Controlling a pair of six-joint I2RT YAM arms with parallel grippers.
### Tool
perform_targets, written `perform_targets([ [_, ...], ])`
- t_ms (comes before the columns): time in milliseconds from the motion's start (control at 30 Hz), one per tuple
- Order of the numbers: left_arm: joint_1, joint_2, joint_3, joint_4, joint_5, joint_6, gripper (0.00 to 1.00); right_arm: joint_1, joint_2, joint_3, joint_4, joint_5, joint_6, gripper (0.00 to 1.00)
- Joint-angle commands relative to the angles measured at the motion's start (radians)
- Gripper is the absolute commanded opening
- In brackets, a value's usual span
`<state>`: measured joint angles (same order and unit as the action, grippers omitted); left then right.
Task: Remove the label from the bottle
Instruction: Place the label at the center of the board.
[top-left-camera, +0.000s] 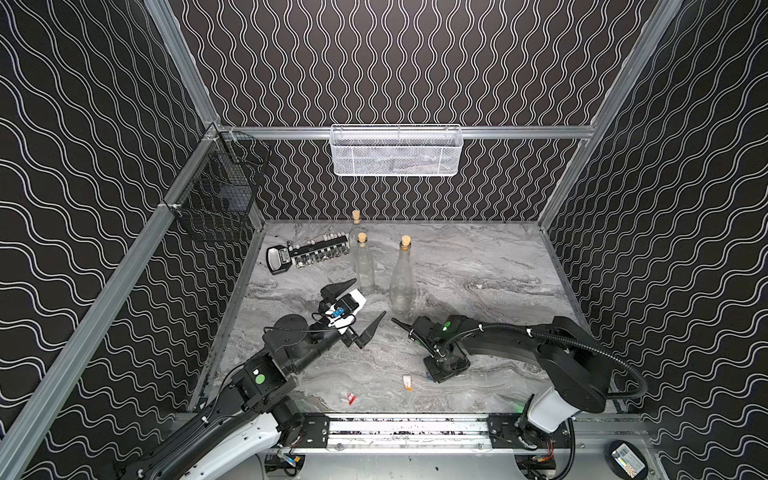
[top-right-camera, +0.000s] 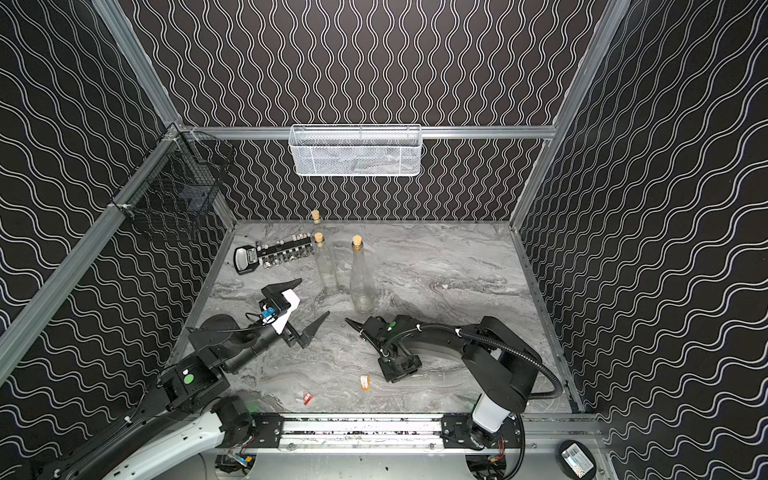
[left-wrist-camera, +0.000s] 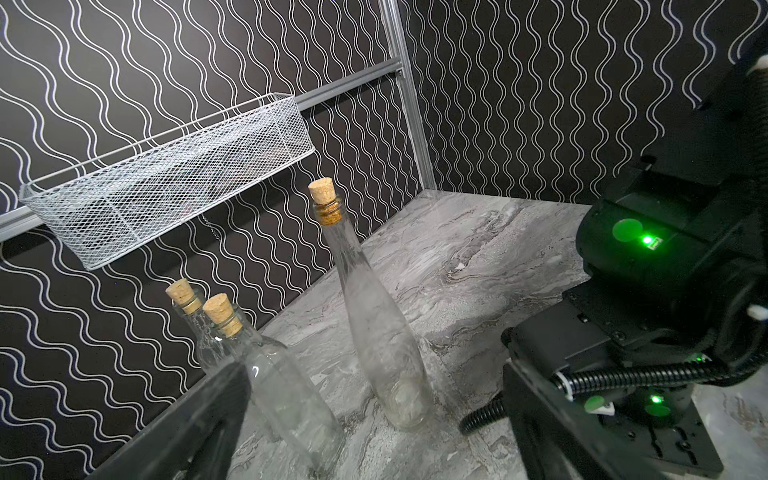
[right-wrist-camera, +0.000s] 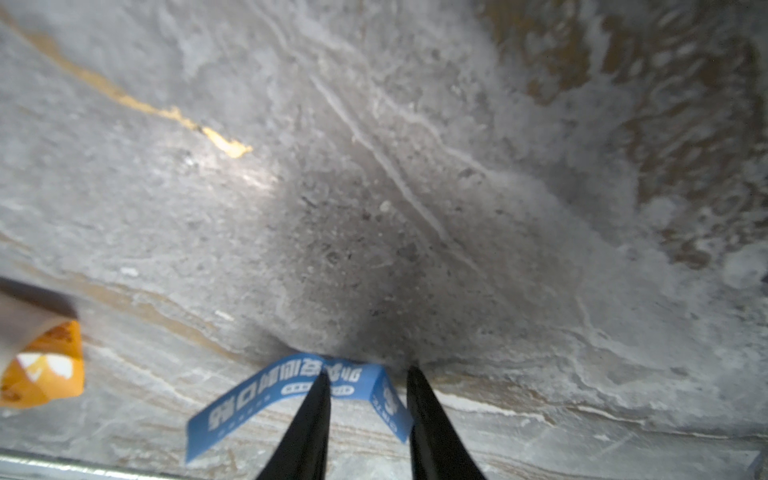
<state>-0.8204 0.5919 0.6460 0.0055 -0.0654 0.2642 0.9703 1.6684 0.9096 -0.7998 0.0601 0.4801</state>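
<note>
Left jaws spread beside corked bottles (top-left-camera: 401, 276); right jaws parted over blue label (right-wrist-camera: 266, 386), orange scrap (right-wrist-camera: 45, 370) near.

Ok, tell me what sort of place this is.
Most likely a robot test cell in a lab: an aluminium frame with patterned walls boxes in a marble-look tabletop, and the left arm and right arm are mounted on a rail at its front edge.

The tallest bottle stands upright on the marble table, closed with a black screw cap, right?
Not a screw cap: the tallest bottle is closed with a cork. It stands upright on the marble table, as the left wrist view shows.
</note>
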Motion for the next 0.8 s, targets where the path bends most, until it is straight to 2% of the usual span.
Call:
perform_targets([
  [0, 0.001, 0.001, -0.003, 0.033, -0.003, -0.012, 0.99, -0.007, 0.014, -0.021, 0.087, 0.238, 0.034, 0.34],
  [233, 0.001, 0.002, -0.005, 0.033, -0.008, -0.012, 0.99, -0.015, -0.012, -0.011, 0.085, 0.25, 0.027, 0.34],
  [367, 0.001, 0.001, -0.007, 0.034, -0.015, -0.009, 0.99, -0.054, -0.088, 0.0, 0.084, 0.271, 0.007, 0.34],
  [467, 0.001, -0.002, -0.011, 0.036, -0.027, -0.008, 0.99, -0.116, -0.21, 0.012, 0.097, 0.291, -0.012, 0.35],
  [567, 0.001, -0.009, -0.016, 0.043, -0.044, -0.008, 0.99, -0.203, -0.408, 0.011, 0.157, 0.283, -0.04, 0.37],
  [633, 0.001, -0.014, -0.019, 0.05, -0.061, -0.01, 0.99, -0.249, -0.546, -0.004, 0.228, 0.282, -0.07, 0.41],
  [700, 0.001, -0.018, -0.026, 0.06, -0.08, -0.012, 0.99, -0.274, -0.692, -0.033, 0.322, 0.294, -0.13, 0.49],
  [733, 0.001, -0.018, -0.029, 0.066, -0.088, -0.01, 0.99, -0.28, -0.745, -0.045, 0.358, 0.299, -0.156, 0.54],
  [767, 0.001, -0.018, -0.032, 0.069, -0.098, -0.008, 0.99, -0.283, -0.799, -0.055, 0.391, 0.309, -0.177, 0.66],
])
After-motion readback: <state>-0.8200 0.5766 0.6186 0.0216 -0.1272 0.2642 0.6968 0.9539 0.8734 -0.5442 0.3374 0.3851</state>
